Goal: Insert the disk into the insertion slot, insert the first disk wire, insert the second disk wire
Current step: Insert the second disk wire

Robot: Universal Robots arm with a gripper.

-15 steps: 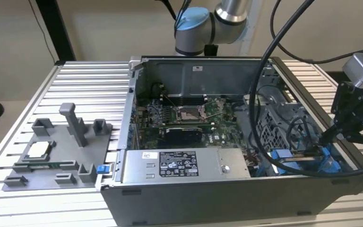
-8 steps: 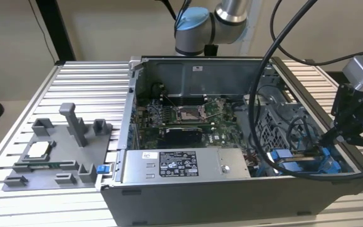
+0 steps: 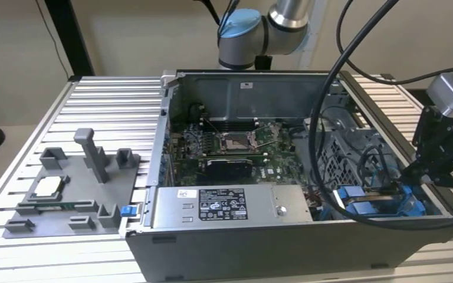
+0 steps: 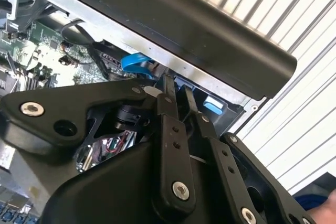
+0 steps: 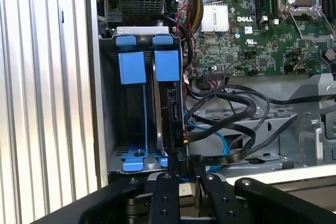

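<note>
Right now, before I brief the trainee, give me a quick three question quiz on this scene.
1. True or false: the grey fixture lies at the exterior view's left of the computer case.
2. By the exterior view, the gripper hangs over which end of the case? A. left B. right C. middle
3. What colour are the plastic rails in the insertion slot?
Key: 1 true; 2 B; 3 blue.

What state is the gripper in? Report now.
Gripper: open; it sits by the disk in the slot.
</note>
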